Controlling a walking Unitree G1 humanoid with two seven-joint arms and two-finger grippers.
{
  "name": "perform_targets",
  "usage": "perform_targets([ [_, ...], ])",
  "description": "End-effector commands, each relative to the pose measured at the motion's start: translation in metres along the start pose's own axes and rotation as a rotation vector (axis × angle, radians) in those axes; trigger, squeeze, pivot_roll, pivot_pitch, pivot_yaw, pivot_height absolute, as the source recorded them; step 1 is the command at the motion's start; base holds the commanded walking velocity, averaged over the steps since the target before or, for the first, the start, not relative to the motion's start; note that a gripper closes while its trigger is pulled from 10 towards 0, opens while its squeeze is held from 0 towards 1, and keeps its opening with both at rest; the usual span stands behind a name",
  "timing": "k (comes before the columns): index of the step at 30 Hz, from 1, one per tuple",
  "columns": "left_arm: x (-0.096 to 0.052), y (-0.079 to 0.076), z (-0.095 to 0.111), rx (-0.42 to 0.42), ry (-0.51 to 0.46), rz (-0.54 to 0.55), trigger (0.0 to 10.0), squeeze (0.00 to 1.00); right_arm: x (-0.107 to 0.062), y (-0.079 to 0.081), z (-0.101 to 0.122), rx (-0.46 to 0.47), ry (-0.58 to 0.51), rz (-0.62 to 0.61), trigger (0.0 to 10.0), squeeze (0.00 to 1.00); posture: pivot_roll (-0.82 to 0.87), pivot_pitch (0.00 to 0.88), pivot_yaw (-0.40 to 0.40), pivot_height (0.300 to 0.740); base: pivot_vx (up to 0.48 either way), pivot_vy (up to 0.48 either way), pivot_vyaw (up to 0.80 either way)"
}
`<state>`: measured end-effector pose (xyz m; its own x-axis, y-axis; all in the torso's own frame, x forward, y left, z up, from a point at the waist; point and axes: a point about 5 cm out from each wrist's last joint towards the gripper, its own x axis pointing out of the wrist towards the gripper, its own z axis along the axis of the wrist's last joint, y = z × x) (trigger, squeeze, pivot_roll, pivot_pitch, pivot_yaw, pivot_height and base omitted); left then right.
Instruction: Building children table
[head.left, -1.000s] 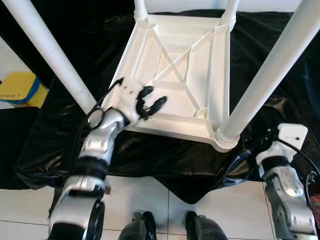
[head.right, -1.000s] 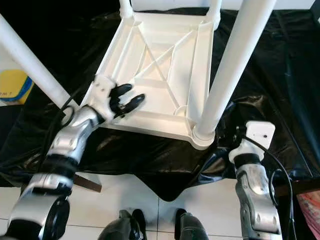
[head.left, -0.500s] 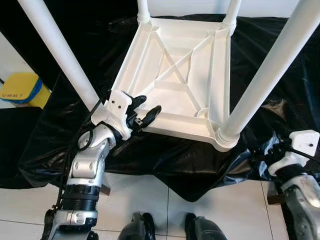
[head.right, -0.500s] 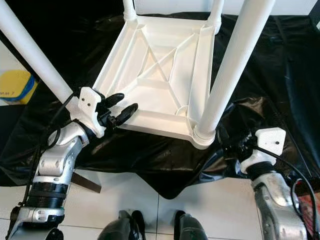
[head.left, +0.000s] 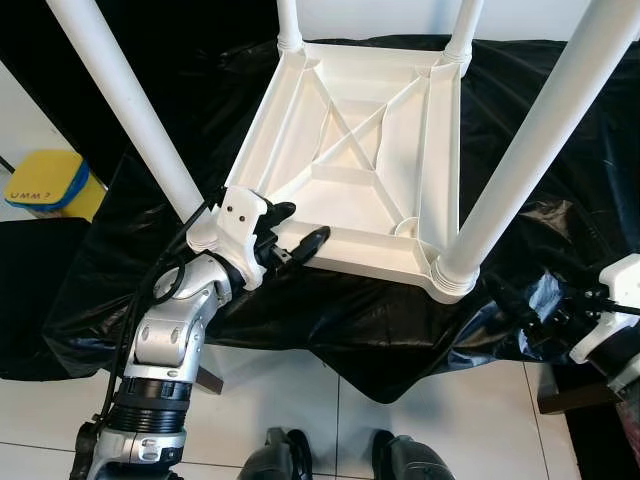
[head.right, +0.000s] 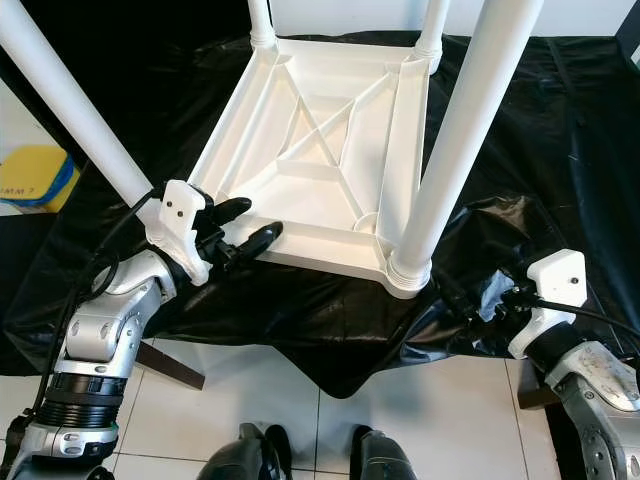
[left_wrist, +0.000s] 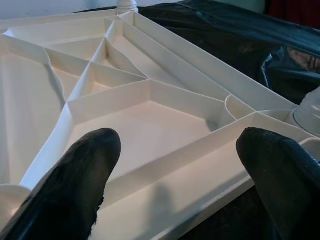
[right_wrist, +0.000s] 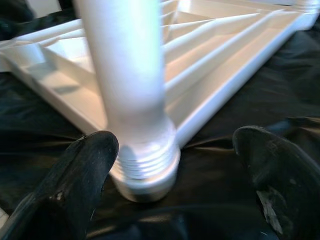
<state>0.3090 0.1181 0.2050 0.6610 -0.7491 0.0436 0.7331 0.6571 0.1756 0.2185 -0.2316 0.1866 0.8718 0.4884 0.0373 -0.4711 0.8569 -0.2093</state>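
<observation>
A raised work table on a white tiled floor (head.left: 280, 390) is covered by a crumpled black plastic sheet (head.left: 360, 320), and on that sheet lies the white plastic children's table (head.left: 350, 170), upside down, its ribbed underside facing up and its four legs standing upward. A yellow and blue foam block (head.left: 45, 182) sits on the floor to the robot's left.

The left gripper (head.left: 292, 232) hovers at the near edge of the tabletop, close to the near left leg (head.left: 125, 110), its two black fingers spread apart with nothing between them. A second ago it reached over the ribbed underside; it has since drawn back toward the rim.

The right gripper (right_wrist: 170, 175) is low at the robot's right, beside the near right leg (head.right: 455, 140), fingers (right_wrist: 75, 185) wide apart and facing the leg's threaded socket (right_wrist: 145, 165) without touching it. It has moved outward and higher than a second before.
</observation>
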Motion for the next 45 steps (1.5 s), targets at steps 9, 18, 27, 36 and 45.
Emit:
perform_targets([
  [9, 0.009, -0.018, 0.002, 0.047, 0.003, -0.118, 10.0, 0.0, 0.026, 0.009, -0.005, 0.033, -0.01, 0.123, 10.0, 0.0, -0.14, 0.139, 0.054, 0.74, 0.0, 0.0, 0.0],
  [18, 0.026, -0.044, 0.005, 0.002, -0.02, -0.201, 10.0, 0.0, 0.064, 0.018, -0.014, 0.037, -0.055, 0.098, 10.0, 0.0, -0.13, 0.137, 0.058, 0.74, 0.0, 0.0, 0.0],
  [27, 0.031, -0.06, -0.007, 0.049, 0.011, -0.25, 10.0, 0.0, 0.074, 0.014, -0.022, 0.062, -0.054, 0.049, 0.0, 0.0, -0.13, 0.131, 0.038, 0.74, 0.0, 0.0, 0.0],
  [36, 0.034, -0.067, -0.013, 0.054, 0.017, -0.219, 10.0, 0.0, 0.08, 0.02, -0.038, 0.087, -0.007, -0.109, 3.9, 0.0, -0.13, 0.11, 0.025, 0.74, 0.0, 0.0, 0.0],
  [45, 0.033, -0.068, -0.022, -0.004, 0.043, -0.184, 10.0, 0.0, 0.08, 0.03, -0.052, 0.182, 0.043, -0.344, 10.0, 0.0, -0.13, 0.083, 0.02, 0.74, 0.0, 0.0, 0.0],
])
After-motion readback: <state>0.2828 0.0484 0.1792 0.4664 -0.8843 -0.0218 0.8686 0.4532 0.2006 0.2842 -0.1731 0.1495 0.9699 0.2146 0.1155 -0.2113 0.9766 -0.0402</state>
